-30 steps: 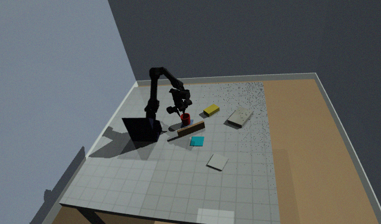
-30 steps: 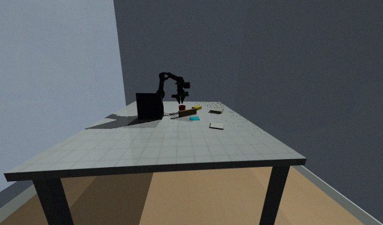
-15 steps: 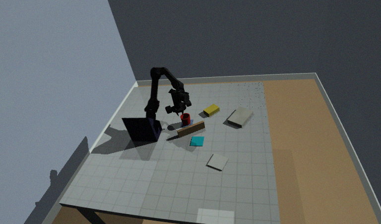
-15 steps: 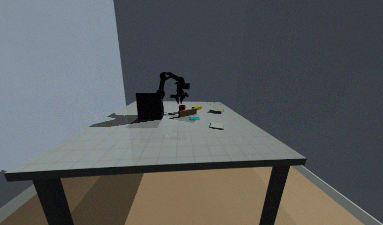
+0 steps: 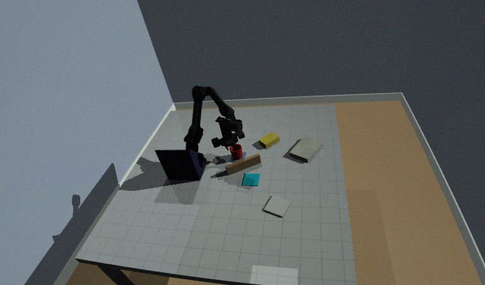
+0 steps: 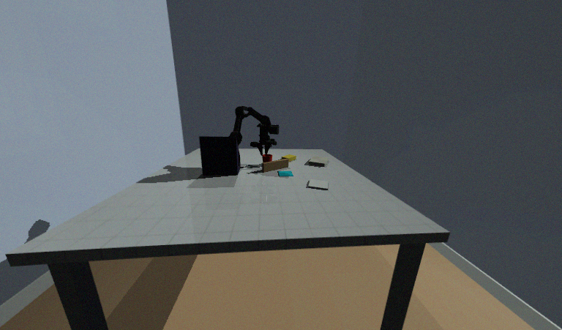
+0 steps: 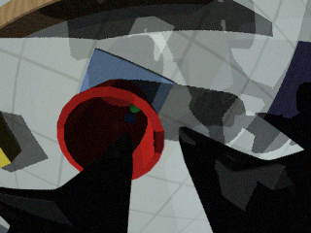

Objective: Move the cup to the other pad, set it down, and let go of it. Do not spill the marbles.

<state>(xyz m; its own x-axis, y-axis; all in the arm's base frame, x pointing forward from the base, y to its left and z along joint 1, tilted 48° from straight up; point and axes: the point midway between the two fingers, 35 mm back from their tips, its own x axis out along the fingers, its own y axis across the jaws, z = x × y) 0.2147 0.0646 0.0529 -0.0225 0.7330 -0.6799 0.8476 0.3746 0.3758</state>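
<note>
The red cup (image 5: 236, 152) (image 6: 267, 157) (image 7: 144, 161) stands upright on the blue pad (image 5: 244, 155) (image 7: 114, 68). A green marble (image 7: 134, 109) and a dark blue marble (image 7: 130, 118) show inside it; the left finger hides part of the inside. My gripper (image 5: 232, 147) (image 6: 264, 154) (image 7: 155, 136) is partly open and empty, pointing down near the cup's rim. In the wrist view one fingertip overlaps the cup's mouth and the other is outside its right side. I cannot tell their exact height. A cyan pad (image 5: 251, 179) (image 6: 285, 173) lies beyond the wooden bar.
The wooden bar (image 5: 243, 163) (image 6: 275, 165) (image 7: 19, 14) stands between the blue and cyan pads. A whitish square slab (image 5: 276, 206) (image 6: 317, 184), a yellow block (image 5: 269, 139) (image 6: 289, 158), a beige slab (image 5: 306, 148) (image 6: 317, 161) and a large dark box (image 5: 179, 163) (image 6: 219, 156) are also on the table.
</note>
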